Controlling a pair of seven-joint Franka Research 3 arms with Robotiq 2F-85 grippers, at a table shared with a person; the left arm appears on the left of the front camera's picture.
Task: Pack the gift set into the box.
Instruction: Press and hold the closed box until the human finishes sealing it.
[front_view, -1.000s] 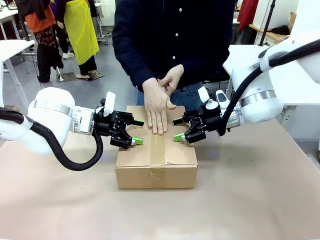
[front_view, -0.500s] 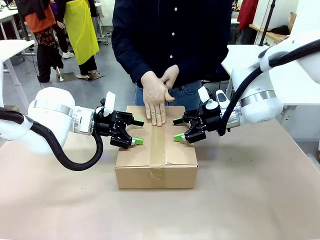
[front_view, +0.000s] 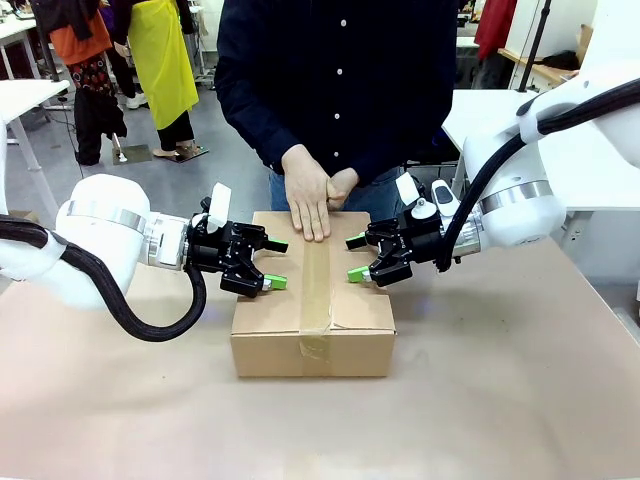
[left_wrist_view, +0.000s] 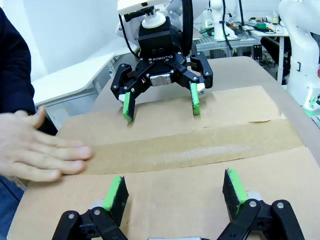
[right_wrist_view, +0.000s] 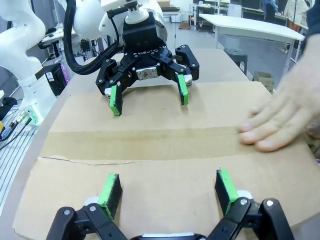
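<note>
Brown corrugated cardboard makes up the box (front_view: 312, 300), which sits closed at the middle of the paper-covered table (front_view: 520, 400), its 2 top flaps meeting along a strip of brown packing tape (front_view: 316, 290) that runs from the far edge over the near face. The person's hand (front_view: 308, 195) lies flat on the tape at the far end of the box, fingers spread along the strip. The left gripper (front_view: 270, 263) hovers over the left flap of the box and the right gripper (front_view: 356, 257) over the right flap, facing each other across the tape; both have their jaws spread wide and empty, the green pads (left_wrist_view: 117, 192) just above the cardboard or resting on it, which cannot be told. The gift set is not visible; presumably it is inside the box. As for handling, the box looks stiff along its edges and corners, while the flap centres would likely flex under a downward push. Its weight is probably moderate. The plain card should offer fair friction to the pads, the glossy tape less. It is too wide for 1 gripper, so the sensible hold is 2 opposite side walls, low and near the corners, squeezed between both arms.
</note>
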